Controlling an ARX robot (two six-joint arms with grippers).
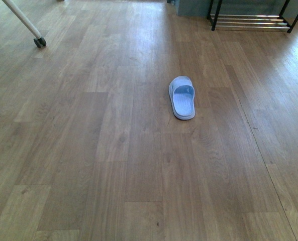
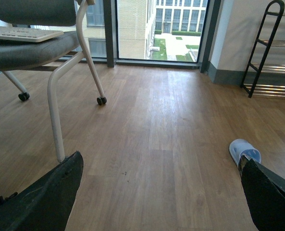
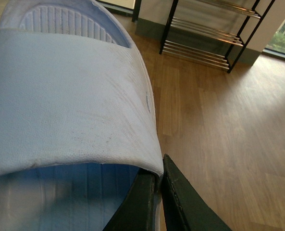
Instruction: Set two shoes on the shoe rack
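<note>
Honestly, the right hand (image 3: 159, 175) looks pinched down narrow on the side edge of a pale blue slide (image 3: 65, 96), one finger tucked under the strap and one outside it. The slide fills most of the right wrist view, so I can't tell how much material is actually caught between them. The left hand (image 2: 160, 161) is spread wide with nothing in it, hanging low over the floor (image 1: 113, 150). Past its right finger you can see the second slide (image 1: 182, 98), lying flat on the boards by itself, sole down, open toe towards the rack. The rack (image 3: 200, 52) is well apart from both, against the far wall, and the chrome tiers I can see are bare. No grey sneakers show up in any view, so I'm guessing these slides are the pair going up. What worries me is that skinny edge grip. A floppy slide held by one side wants to swing or peel out on the way over, and it could twist enough to arrive crooked. The tiers are just bars with gaps, so if it lands angled or only half on, I reckon it tips off or sags between them. The second slide also lies roughly on the way to the rack, so it could get clipped and shoved.
</note>
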